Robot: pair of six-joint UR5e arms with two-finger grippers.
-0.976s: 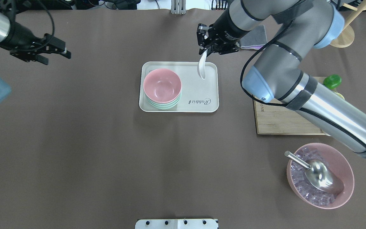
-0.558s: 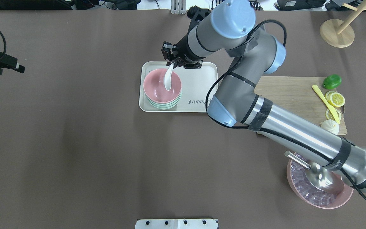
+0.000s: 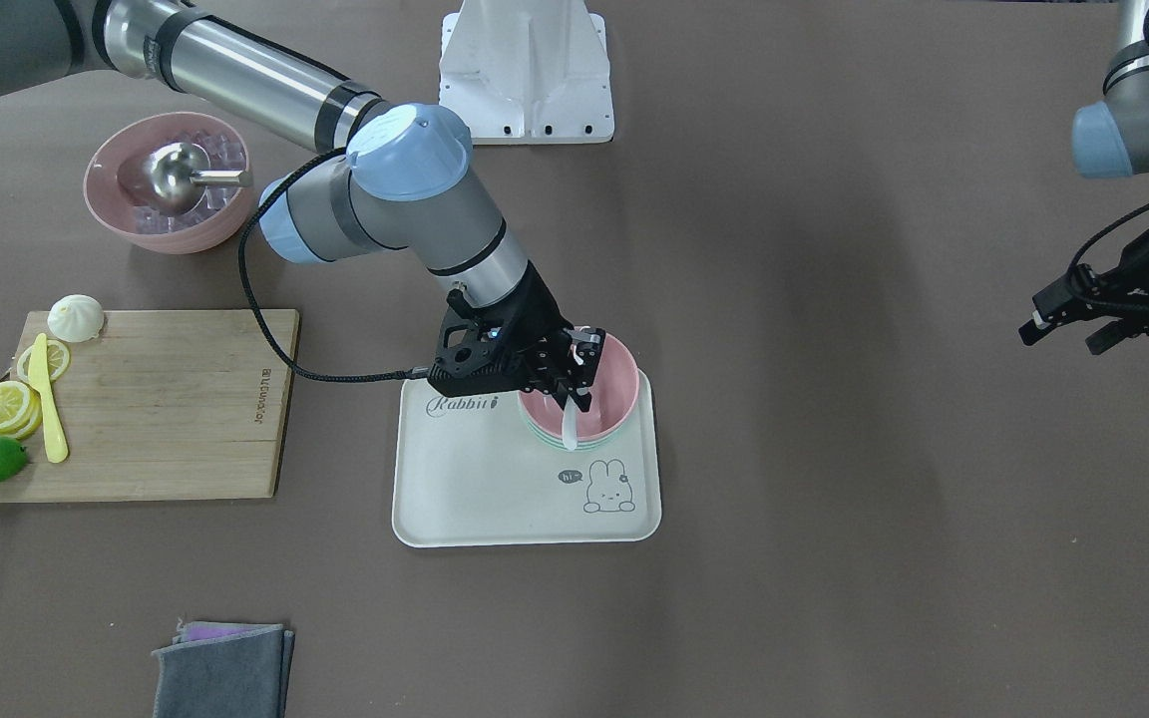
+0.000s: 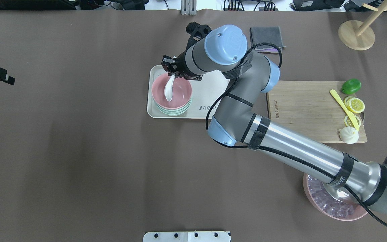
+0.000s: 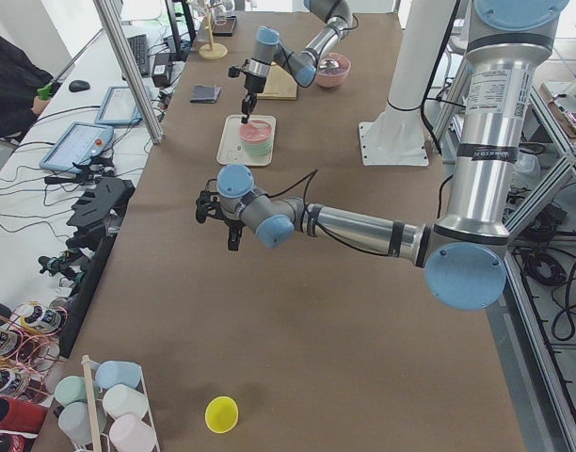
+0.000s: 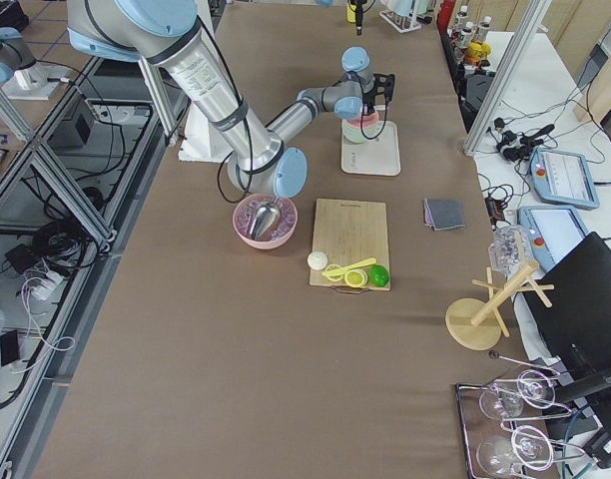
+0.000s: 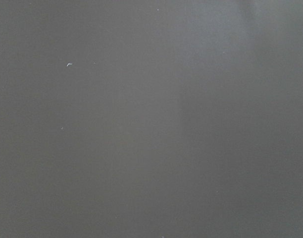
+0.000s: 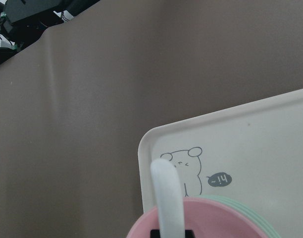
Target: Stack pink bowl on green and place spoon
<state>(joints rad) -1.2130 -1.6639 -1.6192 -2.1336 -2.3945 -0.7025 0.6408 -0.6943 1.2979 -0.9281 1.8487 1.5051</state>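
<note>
A pink bowl [image 4: 179, 88] sits stacked on green bowls [image 4: 175, 112] at the left of a cream tray [image 4: 193, 112]. My right gripper [image 4: 173, 74] is over the bowl's far rim, shut on the handle of a white spoon [image 4: 169, 91], whose scoop hangs down inside the pink bowl. The front view shows the same gripper [image 3: 574, 387], spoon [image 3: 569, 429] and pink bowl [image 3: 609, 394]. The right wrist view shows the spoon handle [image 8: 166, 198] above the pink rim [image 8: 216, 218]. My left gripper [image 4: 2, 76] is open and empty at the table's far left, also in the front view [image 3: 1063, 334].
A wooden board [image 4: 301, 111] with lemon slices, a lime, a yellow knife and a bun lies right of the tray. A pink bowl of ice with a metal scoop [image 3: 166, 189] stands near the robot's right. A grey cloth [image 4: 265, 35] and a wooden stand [image 4: 356, 35] are at the far edge.
My right gripper has carried the spoon leftward from the tray's far right to over the pink bowl and lowered its scoop inside. My left arm has drawn back to the left.
</note>
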